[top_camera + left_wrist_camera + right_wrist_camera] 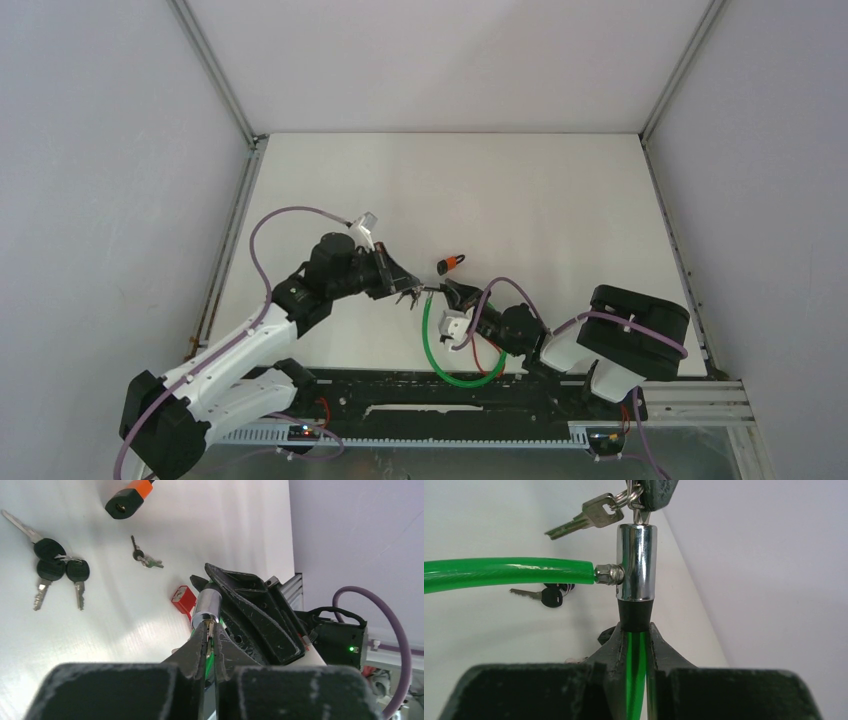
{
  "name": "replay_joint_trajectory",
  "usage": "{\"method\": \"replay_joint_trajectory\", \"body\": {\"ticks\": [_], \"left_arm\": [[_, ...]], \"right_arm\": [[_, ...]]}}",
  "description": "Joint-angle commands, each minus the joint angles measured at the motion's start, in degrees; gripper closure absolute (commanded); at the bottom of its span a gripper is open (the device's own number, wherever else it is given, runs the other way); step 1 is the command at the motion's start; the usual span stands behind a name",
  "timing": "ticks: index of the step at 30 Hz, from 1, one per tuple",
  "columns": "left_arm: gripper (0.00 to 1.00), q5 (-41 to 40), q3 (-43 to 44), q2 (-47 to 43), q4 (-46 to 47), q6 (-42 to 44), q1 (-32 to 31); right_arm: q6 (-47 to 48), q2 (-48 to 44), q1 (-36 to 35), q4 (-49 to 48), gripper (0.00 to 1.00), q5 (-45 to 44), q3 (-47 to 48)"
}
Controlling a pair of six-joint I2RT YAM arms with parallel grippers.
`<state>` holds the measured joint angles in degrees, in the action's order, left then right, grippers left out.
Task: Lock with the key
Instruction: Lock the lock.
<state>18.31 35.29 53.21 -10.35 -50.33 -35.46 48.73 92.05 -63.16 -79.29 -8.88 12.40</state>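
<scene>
A green cable lock (436,352) lies looped at the table's near edge. Its chrome cylinder (636,562) stands upright in the right wrist view, with the cable's other end (509,572) plugged into its side. My right gripper (636,632) is shut on the green cable just below the cylinder's black collar. My left gripper (210,628) is shut on a key whose blade (640,516) meets the cylinder's top end (206,605). A spare silver key (584,515) hangs from the same ring. In the top view the two grippers (410,293) (452,296) meet tip to tip.
An orange and black padlock (452,264) lies just beyond the grippers, also in the left wrist view (127,500). A bunch of black-headed keys (55,565), a small key pair (144,558) and a red cable lock lie on the white table.
</scene>
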Motion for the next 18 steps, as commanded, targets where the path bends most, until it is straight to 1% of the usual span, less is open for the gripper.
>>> {"method": "replay_joint_trajectory", "body": {"ticks": [1,2,4,7,11,15,18], "left_arm": [[0.86,4.38,-0.91,-0.85,2.42,-2.86,-0.20],[0.78,3.84,-0.61,-0.98,1.47,-2.14,-0.20],[0.64,2.44,0.17,-1.60,-0.58,-0.35,-0.15],[0.48,0.92,0.77,-2.66,-2.03,1.38,-0.13],[0.37,-0.05,1.91,-3.25,-3.73,3.21,-0.13],[0.33,-1.00,2.61,-5.03,-5.89,6.22,-0.07],[0.31,-0.53,0.82,-8.60,-5.31,10.62,-0.13]], "right_arm": [[1.19,-0.59,-0.99,-7.96,1.00,2.01,1.92],[1.26,-0.57,-0.93,-7.99,1.00,2.03,1.94],[1.28,-0.64,-0.97,-7.91,1.00,1.91,1.92],[1.28,-0.62,-0.96,-7.98,1.00,2.00,1.92],[1.28,-0.47,-0.95,-7.93,1.00,1.80,1.92],[0.34,-0.50,-0.86,-7.97,1.00,1.12,2.09],[-2.68,-1.12,-0.21,-7.87,1.00,0.42,2.34]]}}
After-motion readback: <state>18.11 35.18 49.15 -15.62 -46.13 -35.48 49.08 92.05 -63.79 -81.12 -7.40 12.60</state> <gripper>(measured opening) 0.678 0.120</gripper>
